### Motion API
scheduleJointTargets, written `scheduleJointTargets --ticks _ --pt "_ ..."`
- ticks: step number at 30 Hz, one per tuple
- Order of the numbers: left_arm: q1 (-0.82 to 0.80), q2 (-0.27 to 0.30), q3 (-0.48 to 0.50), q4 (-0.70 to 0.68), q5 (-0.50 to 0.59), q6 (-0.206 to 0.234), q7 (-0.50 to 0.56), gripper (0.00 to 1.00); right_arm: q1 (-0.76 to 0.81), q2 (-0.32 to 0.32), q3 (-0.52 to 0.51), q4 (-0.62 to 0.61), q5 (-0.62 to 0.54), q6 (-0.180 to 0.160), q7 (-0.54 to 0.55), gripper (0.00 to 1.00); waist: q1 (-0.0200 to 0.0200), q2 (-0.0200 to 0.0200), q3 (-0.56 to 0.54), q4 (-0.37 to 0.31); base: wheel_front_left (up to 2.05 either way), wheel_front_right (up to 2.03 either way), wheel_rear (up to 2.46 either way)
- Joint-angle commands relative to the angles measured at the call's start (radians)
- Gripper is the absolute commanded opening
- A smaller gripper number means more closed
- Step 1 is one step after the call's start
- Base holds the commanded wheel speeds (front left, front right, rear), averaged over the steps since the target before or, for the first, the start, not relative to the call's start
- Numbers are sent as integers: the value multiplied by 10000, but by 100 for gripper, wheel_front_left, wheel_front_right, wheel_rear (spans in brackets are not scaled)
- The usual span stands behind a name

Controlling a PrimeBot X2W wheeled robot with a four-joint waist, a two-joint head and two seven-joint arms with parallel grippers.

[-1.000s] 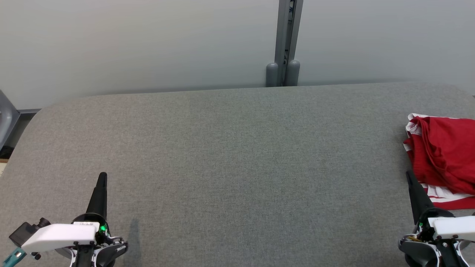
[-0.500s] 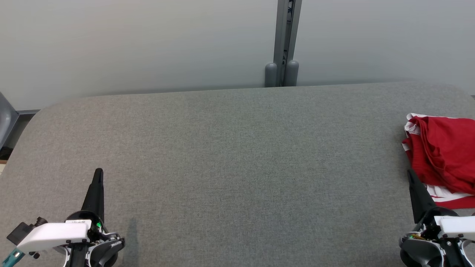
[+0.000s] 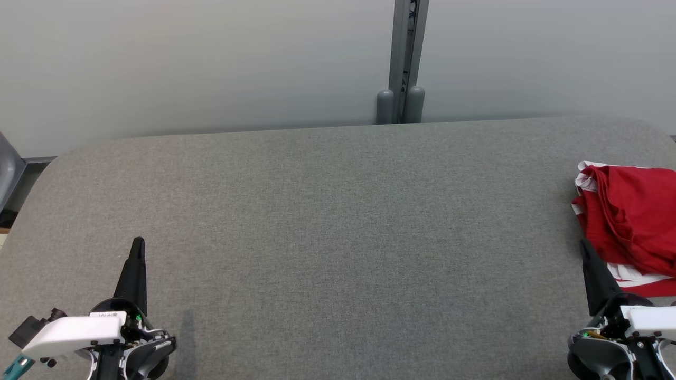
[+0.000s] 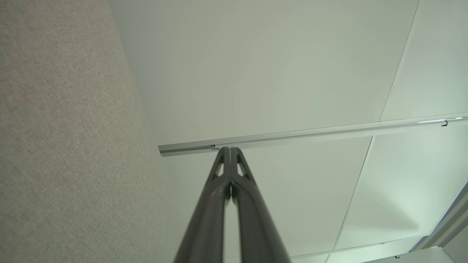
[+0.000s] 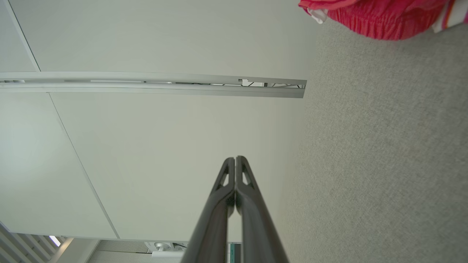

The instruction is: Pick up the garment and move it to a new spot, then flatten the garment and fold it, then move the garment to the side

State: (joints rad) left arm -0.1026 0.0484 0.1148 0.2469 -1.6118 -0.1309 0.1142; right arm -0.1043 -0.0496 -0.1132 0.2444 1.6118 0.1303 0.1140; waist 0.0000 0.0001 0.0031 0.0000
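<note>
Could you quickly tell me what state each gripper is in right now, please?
Left gripper: closed, holding nothing.
Right gripper: closed, holding nothing; the red garment lies ungripped nearby.

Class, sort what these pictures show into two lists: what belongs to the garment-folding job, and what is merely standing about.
Belongs to the job: red and white garment, crumpled at the table's right end; grey fabric-covered table; left hand and right hand, both shut and empty.
Just standing about: grey post behind the table; pale wall panels.
</note>
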Motion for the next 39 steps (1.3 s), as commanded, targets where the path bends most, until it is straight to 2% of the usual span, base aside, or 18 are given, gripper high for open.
scheduleJointTargets --ticks 1,39 --pt "-124 22 37 -24 -14 -27 40 0 -89 -26 -26 21 21 7 23 0 0 -1 0 0 0 0 0" --pt "-123 24 31 -27 -19 -27 35 0 -90 -23 -31 20 13 6 30 0 0 -1 0 0 0 0 0"
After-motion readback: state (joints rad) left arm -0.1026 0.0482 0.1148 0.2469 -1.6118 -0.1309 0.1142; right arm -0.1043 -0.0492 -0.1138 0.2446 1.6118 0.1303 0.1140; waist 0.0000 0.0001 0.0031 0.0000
